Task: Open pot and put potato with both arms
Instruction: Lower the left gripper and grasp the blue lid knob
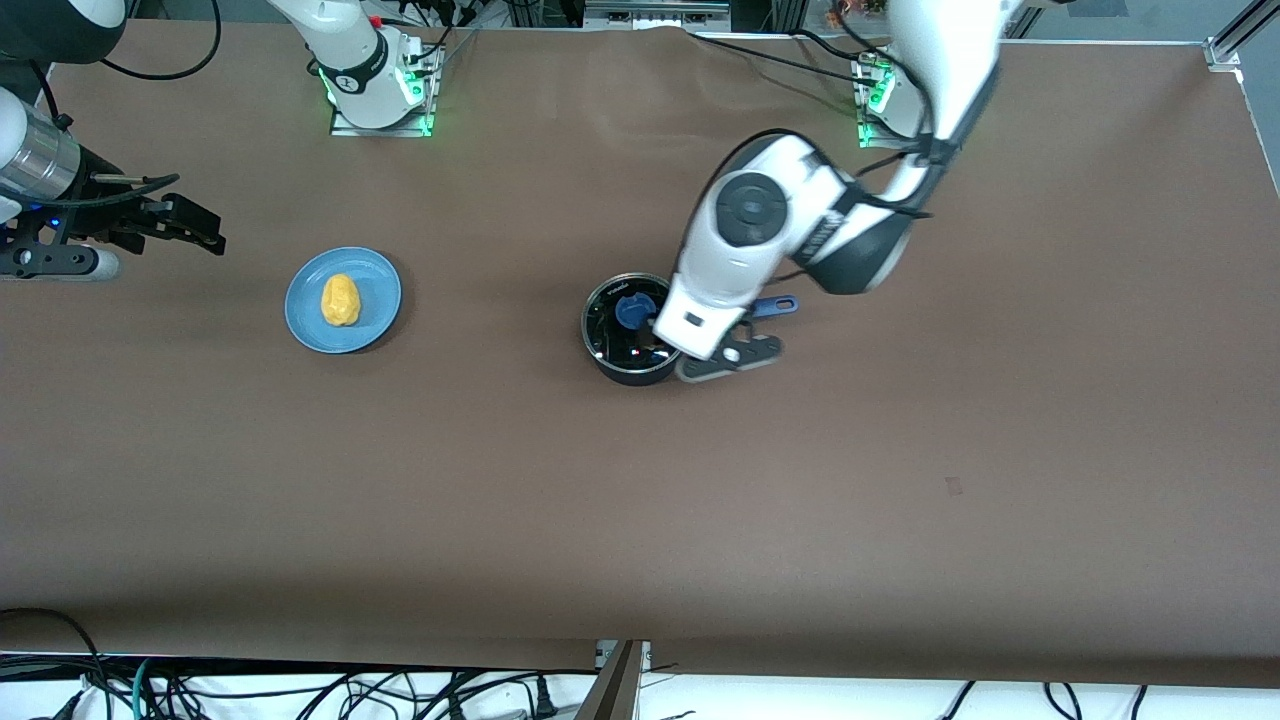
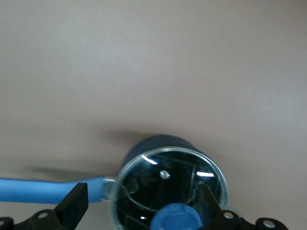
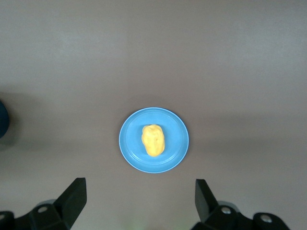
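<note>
The black pot [image 1: 612,368] stands mid-table with its glass lid [image 1: 608,305] on; the lid's blue knob [image 1: 630,310] shows. Its blue handle [image 1: 775,305] points toward the left arm's end. My left gripper [image 1: 660,345] is moving, open, well above the pot's handle side. In the left wrist view its left finger shows over the handle and its right finger over the lid [image 2: 168,182], without touching; the pot's wall [image 2: 158,143] and handle [image 2: 43,189] show too. The yellow potato [image 1: 340,300] lies on the blue plate [image 1: 300,325]. My right gripper [image 1: 205,232] is open and empty, beside the plate toward the right arm's end.
In the right wrist view the potato [image 3: 153,140] and plate [image 3: 129,153] lie ahead of the open right gripper [image 3: 139,196]. Bare brown table lies between plate and pot. Arm bases stand farthest from the front camera. Cables hang past the nearest table edge.
</note>
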{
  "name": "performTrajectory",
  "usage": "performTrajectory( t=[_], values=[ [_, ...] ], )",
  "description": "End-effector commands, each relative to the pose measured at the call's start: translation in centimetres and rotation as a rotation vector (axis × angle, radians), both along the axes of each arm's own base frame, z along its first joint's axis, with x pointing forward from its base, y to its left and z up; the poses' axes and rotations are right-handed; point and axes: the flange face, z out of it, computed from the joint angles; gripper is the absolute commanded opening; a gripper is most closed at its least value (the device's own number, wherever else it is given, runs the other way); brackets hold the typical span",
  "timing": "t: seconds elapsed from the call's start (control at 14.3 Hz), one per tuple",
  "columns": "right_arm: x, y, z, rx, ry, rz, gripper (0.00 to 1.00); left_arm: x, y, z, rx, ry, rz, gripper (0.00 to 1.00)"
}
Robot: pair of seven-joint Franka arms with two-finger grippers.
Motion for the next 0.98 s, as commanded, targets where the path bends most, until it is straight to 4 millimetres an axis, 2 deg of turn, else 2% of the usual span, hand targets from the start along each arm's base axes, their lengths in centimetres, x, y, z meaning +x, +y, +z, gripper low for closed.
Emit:
performTrajectory(
  t=[0.0,0.21,0.56,0.91],
  values=[
    [-0.3,0.0,0.5,0.016,0.003,-0.009,1.00,-1.6,-3.4,-1.9,0.024,-0.041,0.016,1.00],
    [-0.3,0.0,0.5,0.016,0.003,-0.009,1.00,-3.8,-5.9,-3.2,0.071,-0.080,0.002,1.00],
    [-0.3,0.0,0.5,0.016,0.003,-0.009,1.00,-5.2,-6.7,-3.9,0.085,-0.077,-0.025,1.00],
    [-0.3,0.0,0.5,0.016,0.003,-0.009,1.00,-5.8,-6.7,-5.5,0.109,-0.066,-0.042,1.00]
  ],
)
